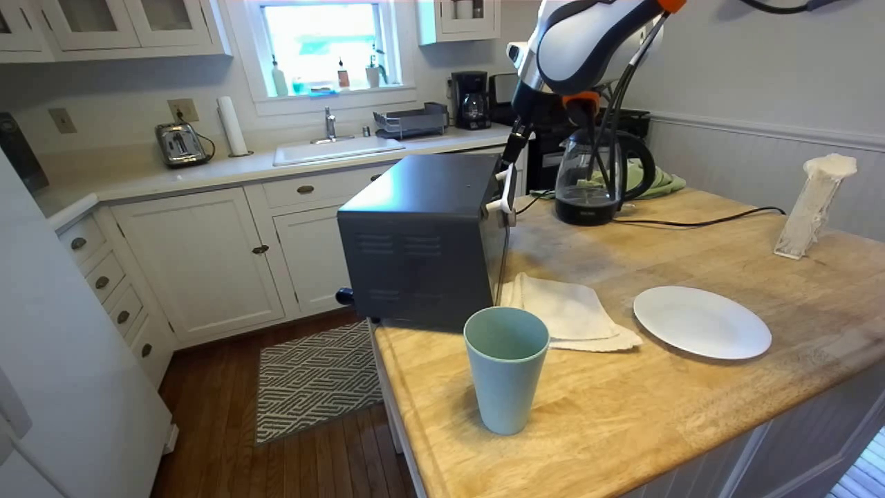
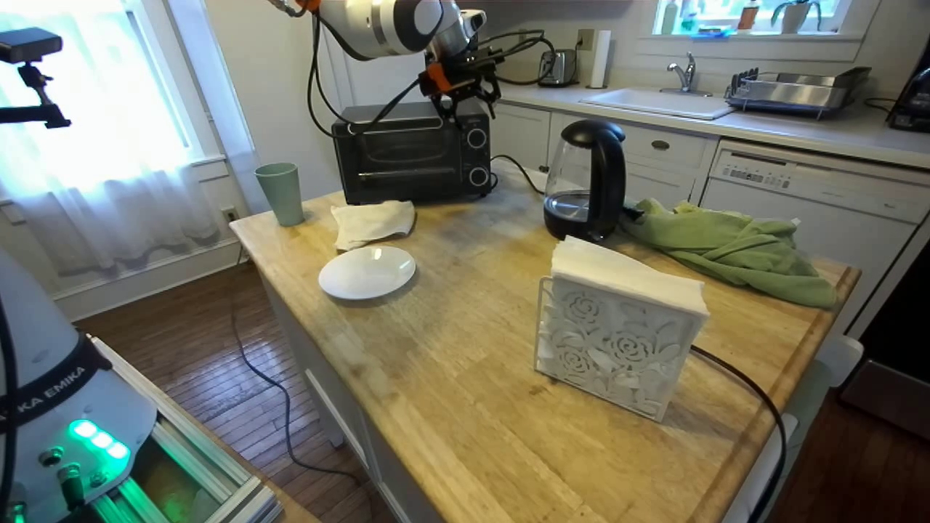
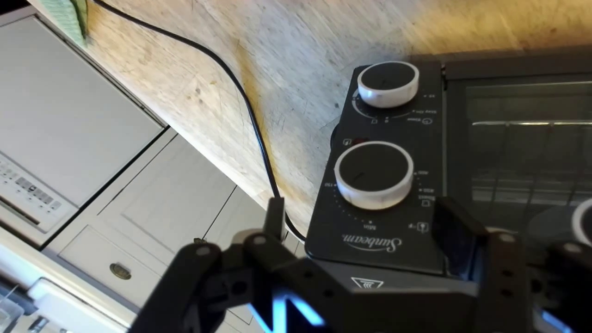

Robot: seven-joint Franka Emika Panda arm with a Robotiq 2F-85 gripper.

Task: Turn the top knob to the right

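Note:
The black toaster oven [image 1: 415, 270] stands on the wooden island, and it also shows in an exterior view [image 2: 407, 156]. In the wrist view, which shows its panel upside down, the top knob [image 3: 373, 169] is black with a pale rim, near the Sunbeam lettering. A short dark mark on its face points to the picture's lower left. The bottom knob [image 3: 387, 81] lies beyond it. My gripper [image 3: 361, 210] is open and empty, its fingers spread on either side of the panel's top part, apart from the knob. In an exterior view, the gripper [image 2: 471, 115] is just above the top knob [image 2: 476, 139].
The oven door's handle end [image 3: 585, 222] sits close to one finger. A glass kettle [image 2: 585, 181], a green towel [image 2: 734, 250] and a napkin holder [image 2: 617, 334] stand on the island. A cup [image 1: 507, 373], a cloth [image 1: 563, 308] and a plate [image 1: 702, 323] are near the oven.

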